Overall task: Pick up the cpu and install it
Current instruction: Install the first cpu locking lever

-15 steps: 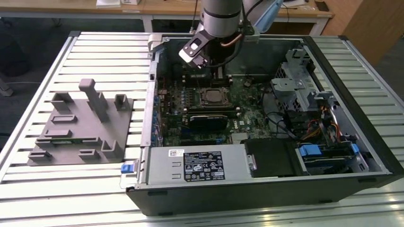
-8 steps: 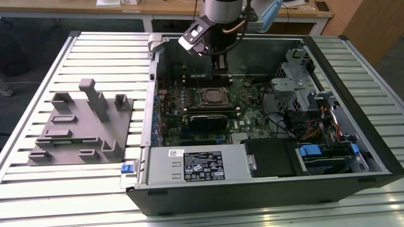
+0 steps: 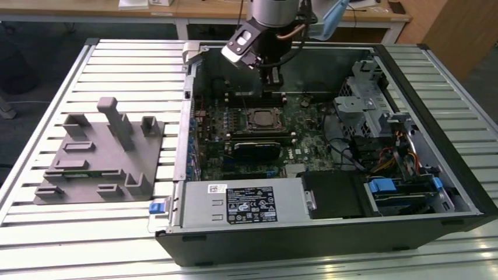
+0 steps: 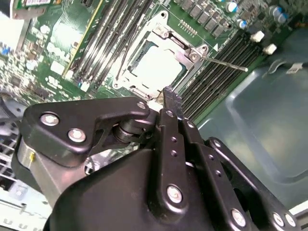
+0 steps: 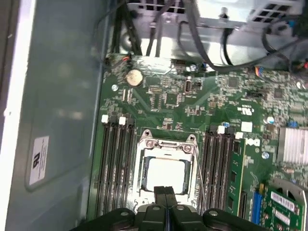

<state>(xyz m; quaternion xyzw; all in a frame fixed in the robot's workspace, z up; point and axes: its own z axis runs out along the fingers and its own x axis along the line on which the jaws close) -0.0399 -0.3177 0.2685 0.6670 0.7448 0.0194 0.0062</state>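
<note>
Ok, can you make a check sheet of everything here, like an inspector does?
Surface: slatted metal table, carrying an open computer case.
Job's things: cpu lying in the motherboard socket, silver top up.
Clutter: grey fixture beside the case, at the exterior view's left.
Grippers: gripper shut, empty, hanging near the socket.
Cables: cables inside the case, by the drive bays.
Surroundings: wooden desks behind the table.

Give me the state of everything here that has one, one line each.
cpu: seated flat inside the socket frame, not held.
socket frame: lying flat around the cpu.
end effector: shut, empty, hovering over the socket frame.
computer case: on its side, side panel off.
grey fixture: flat on the table, beside the case.
</note>
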